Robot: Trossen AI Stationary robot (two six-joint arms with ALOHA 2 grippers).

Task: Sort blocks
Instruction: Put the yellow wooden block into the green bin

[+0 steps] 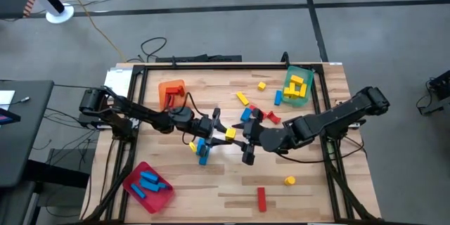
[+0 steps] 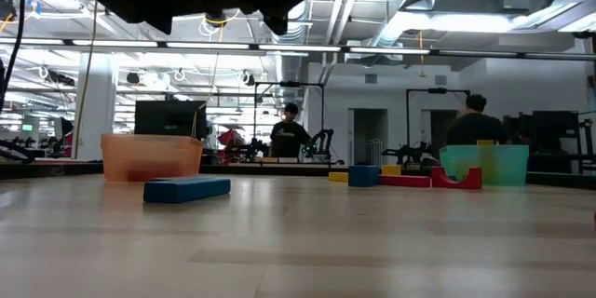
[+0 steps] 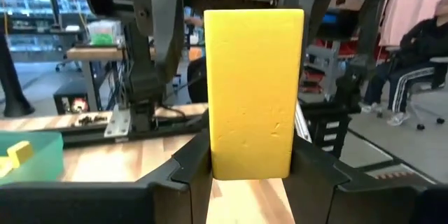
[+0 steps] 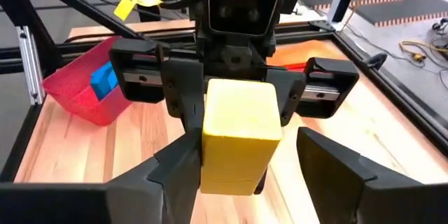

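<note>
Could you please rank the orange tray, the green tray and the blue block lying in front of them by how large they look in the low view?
1. Orange tray
2. Green tray, slightly smaller, though distance may skew this
3. Blue block, smallest despite lying nearest the camera

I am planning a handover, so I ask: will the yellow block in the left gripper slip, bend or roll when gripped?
The yellow block looks solid with flat faces, so it is probably stiff and unlikely to roll. The left gripper clamps only one end, yet it sits straight, so it seems light. Its smooth sides might slip.
</note>
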